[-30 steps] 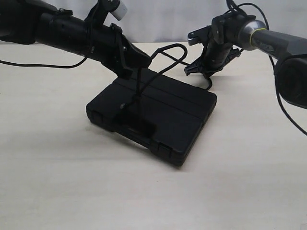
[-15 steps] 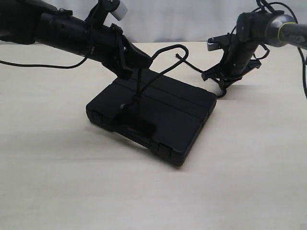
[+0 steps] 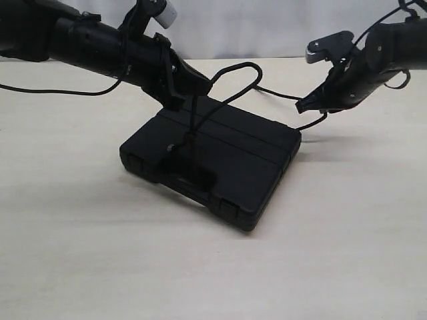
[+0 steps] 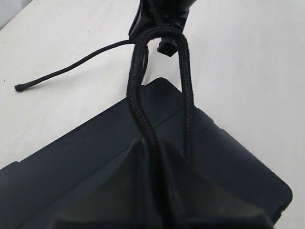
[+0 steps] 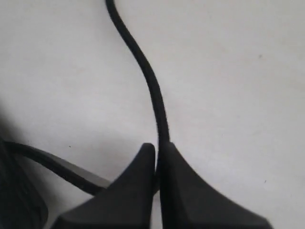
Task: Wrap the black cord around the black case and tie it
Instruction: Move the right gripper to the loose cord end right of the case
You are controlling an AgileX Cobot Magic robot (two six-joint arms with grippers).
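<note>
Black case lay flat on the bench, nearer the far edge, unmoved. Left claw stayed over its rear edge, clamped on a loop of black cord. Right claw, pinched on a cord strand, had swung rightward, off the case's right corner.

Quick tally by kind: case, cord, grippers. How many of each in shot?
Flat rectangular black plastic case: 1
Thin matte black braided cord: 1
Black grippers: 2 (left gripper, right gripper), both shut on the cord
Total: 4
</note>
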